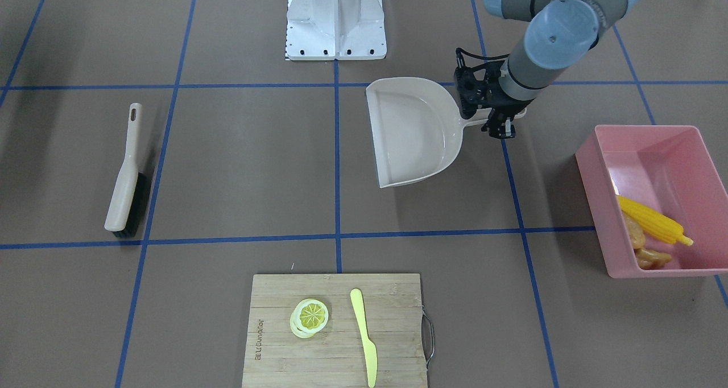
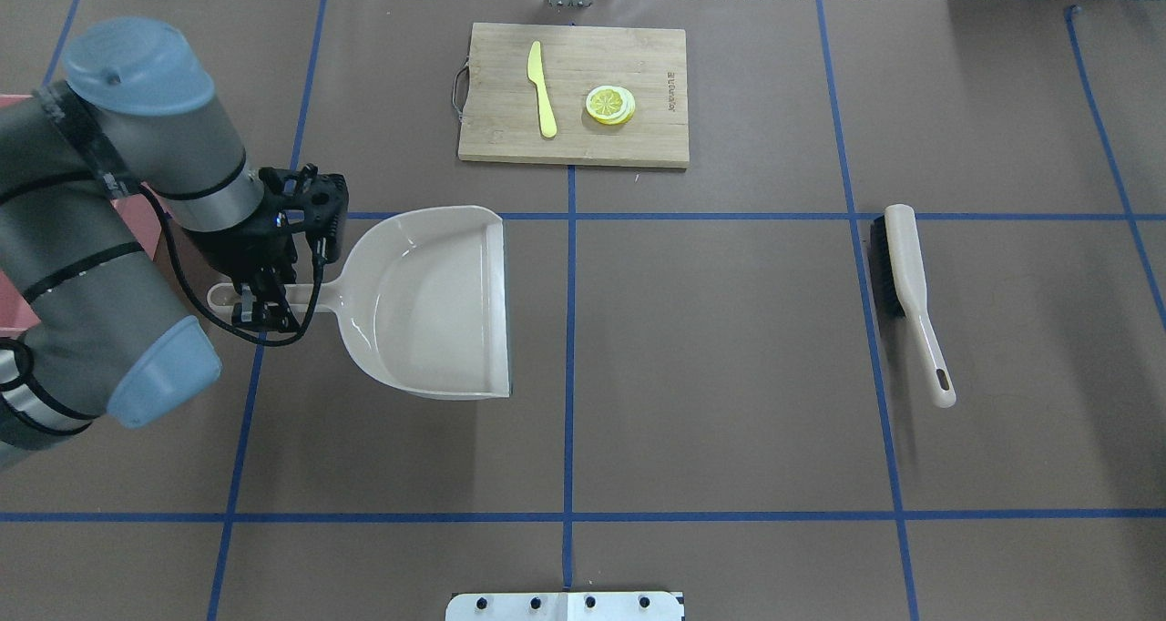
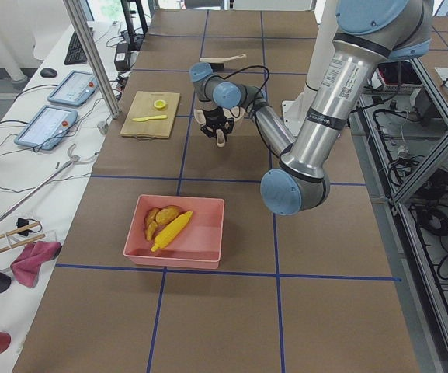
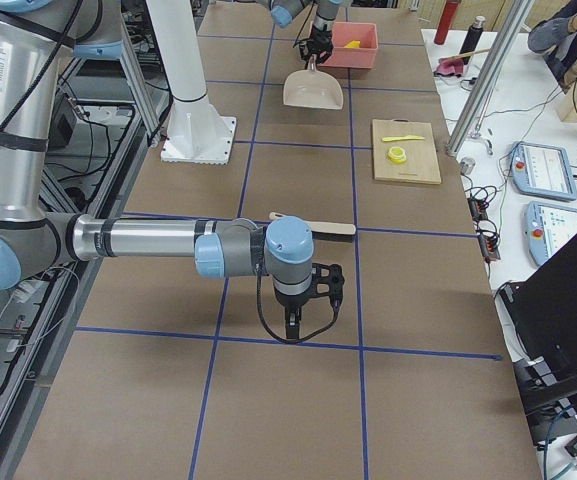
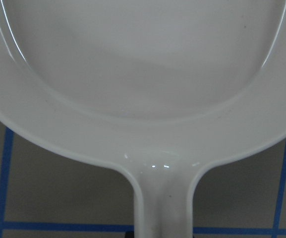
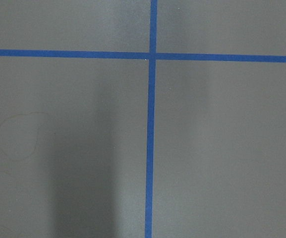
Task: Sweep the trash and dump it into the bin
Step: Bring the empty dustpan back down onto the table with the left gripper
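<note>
Clamping dustpan handle, left tool; right tool empty, whether open or closed indiscernible; trash inside bin.

Wooden cutting board, lemon slices and pale yellow knife lying apart on it

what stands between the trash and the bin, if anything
Nothing visible does. The corn, potato and ginger already lie inside the bin. The dustpan sits empty, apart from the bin, with its handle in the left pincer.
</note>
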You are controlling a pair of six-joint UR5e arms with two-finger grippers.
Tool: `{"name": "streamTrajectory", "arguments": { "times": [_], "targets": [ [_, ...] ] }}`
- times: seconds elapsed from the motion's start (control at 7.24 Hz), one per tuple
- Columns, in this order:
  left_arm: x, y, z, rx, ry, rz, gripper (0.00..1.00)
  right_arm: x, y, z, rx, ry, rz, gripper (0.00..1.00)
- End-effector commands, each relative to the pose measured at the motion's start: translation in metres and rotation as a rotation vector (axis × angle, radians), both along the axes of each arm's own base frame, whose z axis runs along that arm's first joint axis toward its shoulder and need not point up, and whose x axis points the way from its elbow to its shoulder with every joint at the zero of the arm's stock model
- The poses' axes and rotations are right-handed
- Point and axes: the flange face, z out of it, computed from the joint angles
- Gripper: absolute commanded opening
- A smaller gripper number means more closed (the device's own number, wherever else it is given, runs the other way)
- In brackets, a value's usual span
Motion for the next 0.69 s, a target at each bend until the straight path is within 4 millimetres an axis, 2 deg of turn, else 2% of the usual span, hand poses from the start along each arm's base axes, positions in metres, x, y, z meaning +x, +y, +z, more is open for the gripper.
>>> {"name": "streamTrajectory", "arguments": {
  "times": [0.0,0.28,0.55],
  "targets": [
    [0.03,0.015,0.013,0.006,-0.032,0.036,0.0,0.0,0.0,0.0,-0.001,0.0,0.001,1.0],
    [0.049,0.012,0.025,0.043,-0.021,0.046,0.0,0.0,0.0,0.0,-0.001,0.0,0.001,1.0],
    [0.053,0.009,0.023,0.056,-0.024,0.042,0.0,0.0,0.0,0.0,0.0,0.0,0.0,1.0]
  ]
}}
